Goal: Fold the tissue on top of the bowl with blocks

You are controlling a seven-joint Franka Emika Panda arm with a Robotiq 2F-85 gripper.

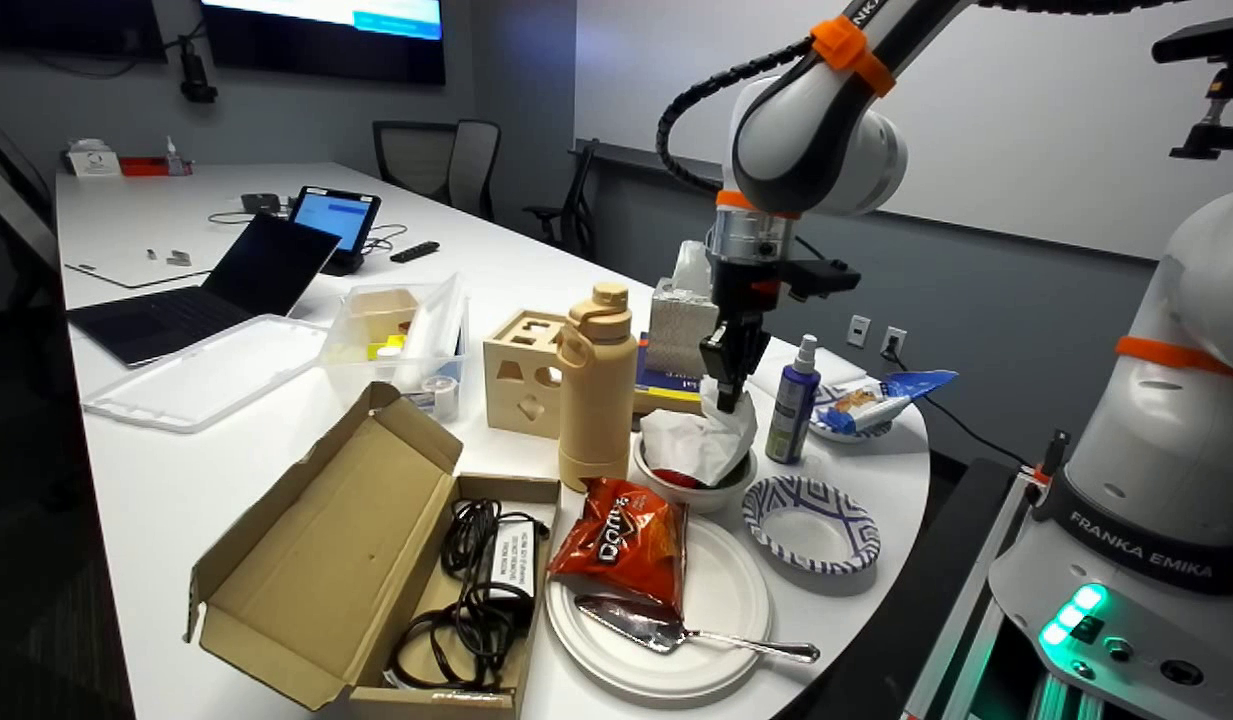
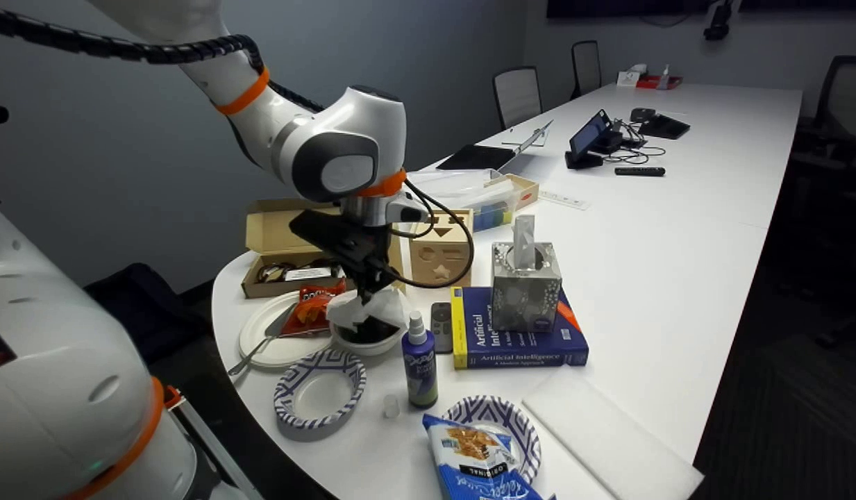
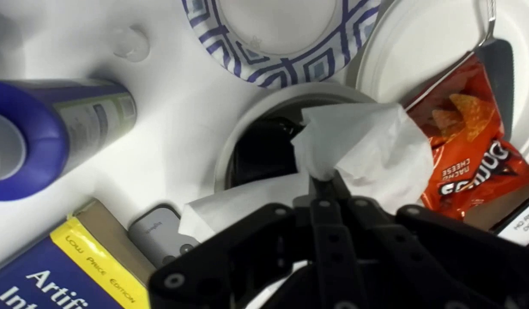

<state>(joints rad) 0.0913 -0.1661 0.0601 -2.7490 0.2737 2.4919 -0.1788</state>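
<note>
The white bowl [image 1: 714,500] stands among other items on the table; it also shows in an exterior view [image 2: 372,345] and in the wrist view [image 3: 225,165]. The crumpled white tissue [image 1: 681,445] lies over part of the bowl's opening, also seen in an exterior view [image 2: 384,305] and the wrist view [image 3: 388,150]. My gripper [image 3: 328,178] is above the bowl, shut on a raised fold of the tissue. A red block [image 1: 676,478] shows under the tissue's edge; other blocks are hidden. The uncovered part of the bowl holds something black in the wrist view.
A red chip bag [image 1: 626,540] and a cake server [image 1: 636,622] lie on a large white plate [image 1: 666,680] beside the bowl. A striped dish [image 1: 811,525], a spray bottle [image 1: 793,400], a tan bottle [image 1: 596,390] and a grey remote [image 2: 441,326] stand close around it.
</note>
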